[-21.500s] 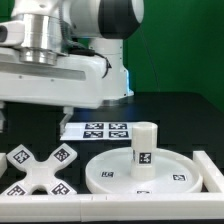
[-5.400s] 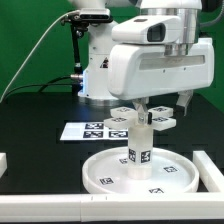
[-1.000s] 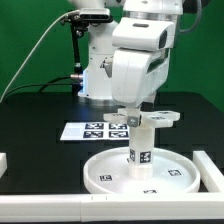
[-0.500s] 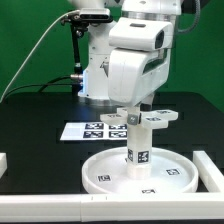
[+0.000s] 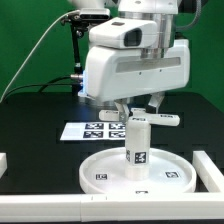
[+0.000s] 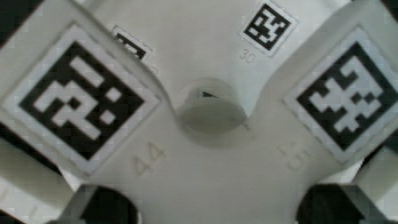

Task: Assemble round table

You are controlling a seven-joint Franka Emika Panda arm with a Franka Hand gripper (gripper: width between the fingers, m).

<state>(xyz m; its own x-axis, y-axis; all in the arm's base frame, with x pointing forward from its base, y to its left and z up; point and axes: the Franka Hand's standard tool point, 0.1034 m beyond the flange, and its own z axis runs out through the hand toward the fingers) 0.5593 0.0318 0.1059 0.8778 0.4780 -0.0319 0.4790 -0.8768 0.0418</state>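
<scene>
The large rimmed round disc [image 5: 100,178] lies flat at the front of the table. The short thick leg [image 5: 138,145] stands upright in its middle, with a tag on its side. The small cross-shaped foot [image 5: 165,118] sits level on top of the leg, its arms sticking out on both sides. My gripper [image 5: 136,108] comes straight down and is shut on the foot. In the wrist view the foot [image 6: 214,110] fills the picture with its tags. My gripper [image 6: 222,205] has dark fingertips [image 6: 107,205] on either side of it.
The marker board [image 5: 92,130] lies on the black table behind the disc, partly hidden by the leg. A white rail [image 5: 60,206] runs along the front edge. White blocks stand at the exterior view's right [image 5: 206,165] and left [image 5: 3,160].
My hand has turned about its vertical axis over the leg, now showing its wide side. The foot in it has turned along on the leg top. Disc and leg stay put.
</scene>
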